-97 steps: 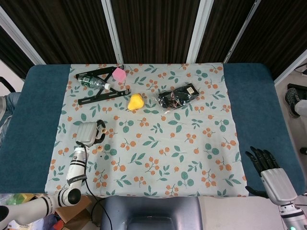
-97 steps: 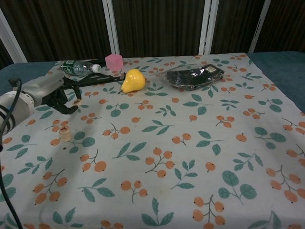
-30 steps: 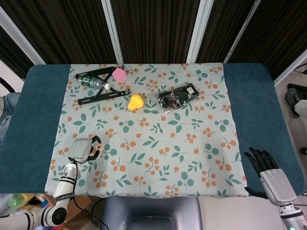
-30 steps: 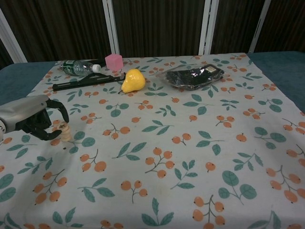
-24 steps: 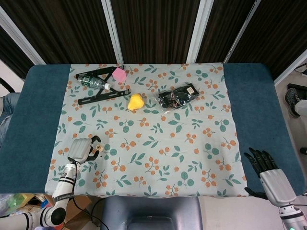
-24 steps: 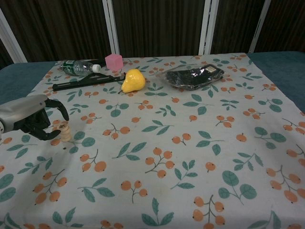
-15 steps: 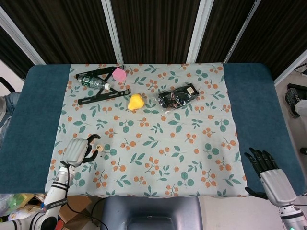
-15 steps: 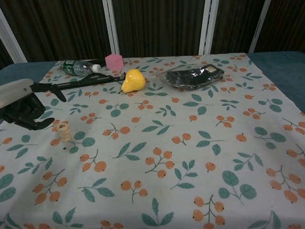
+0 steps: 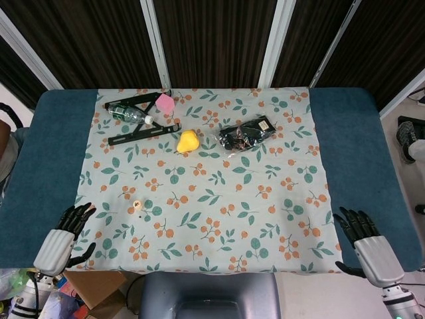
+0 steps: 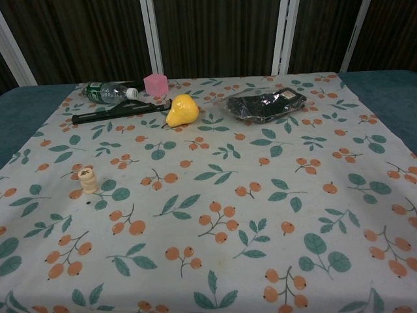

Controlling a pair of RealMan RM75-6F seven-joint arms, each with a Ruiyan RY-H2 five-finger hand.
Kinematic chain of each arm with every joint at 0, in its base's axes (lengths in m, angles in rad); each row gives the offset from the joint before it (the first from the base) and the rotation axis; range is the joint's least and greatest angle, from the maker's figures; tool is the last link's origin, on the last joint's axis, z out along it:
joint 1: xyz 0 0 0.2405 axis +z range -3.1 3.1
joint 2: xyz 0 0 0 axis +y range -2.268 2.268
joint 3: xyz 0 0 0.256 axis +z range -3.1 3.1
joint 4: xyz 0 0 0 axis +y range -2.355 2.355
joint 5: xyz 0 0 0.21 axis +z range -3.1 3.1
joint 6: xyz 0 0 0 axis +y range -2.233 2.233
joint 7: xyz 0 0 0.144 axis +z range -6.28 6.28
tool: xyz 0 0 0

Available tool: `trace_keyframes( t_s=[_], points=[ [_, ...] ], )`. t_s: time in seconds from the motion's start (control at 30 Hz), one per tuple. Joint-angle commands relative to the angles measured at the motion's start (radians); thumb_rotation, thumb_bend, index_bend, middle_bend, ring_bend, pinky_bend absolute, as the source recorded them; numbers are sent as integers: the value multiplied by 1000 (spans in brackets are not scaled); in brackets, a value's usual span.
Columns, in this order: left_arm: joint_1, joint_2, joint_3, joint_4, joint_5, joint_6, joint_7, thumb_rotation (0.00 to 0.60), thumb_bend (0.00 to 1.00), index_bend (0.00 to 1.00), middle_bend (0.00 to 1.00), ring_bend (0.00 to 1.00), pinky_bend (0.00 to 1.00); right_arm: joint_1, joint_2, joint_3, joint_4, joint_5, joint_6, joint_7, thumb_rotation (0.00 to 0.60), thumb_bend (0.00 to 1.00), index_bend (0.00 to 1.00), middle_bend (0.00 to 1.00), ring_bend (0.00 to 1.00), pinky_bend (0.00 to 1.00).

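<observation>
Left hand: the left hand [image 9: 63, 239] hangs at the near left corner, over the blue table [image 9: 46, 159] just off the cloth's edge. Its fingers are spread and it holds nothing.
Right hand: the right hand [image 9: 364, 242] sits at the near right corner, fingers likewise apart and empty. It is well apart from every object.
Nearest thing: a small wooden figure [image 9: 137, 205] stands upright on the floral tablecloth [image 9: 219, 226]. It is ahead of the left hand and to its right, and nothing touches it.
Step in hand: both hands are at the near edge, the left still moving and neither reaching. As I judge it, no grasp is under way.
What a next move calls for: the figure is small and stands alone, so taking it would call for a fine pinch from above. A sideways brush could tip it over.
Middle distance: a yellow pear [image 9: 188, 141] lies near the cloth's centre line. A black packet [image 9: 247, 133] lies just to its right, apart from it.
Far left: a black folding stand [image 9: 143, 131] lies flat, with a plastic water bottle [image 9: 126, 113] lying on its side within its frame.
Farthest: a pink cube [image 9: 165, 102] sits at the stand's far end. Whether it touches the frame I cannot tell.
</observation>
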Motion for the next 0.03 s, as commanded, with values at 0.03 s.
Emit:
trace_keyframes(
  t_s=[0.03],
  points=[
    [20,10,3,24,41,29,-16,600,405,0,0,0,0,-2,-2,-2,2,-3,3,-2,600,204,0,0,0,61]
  ],
)
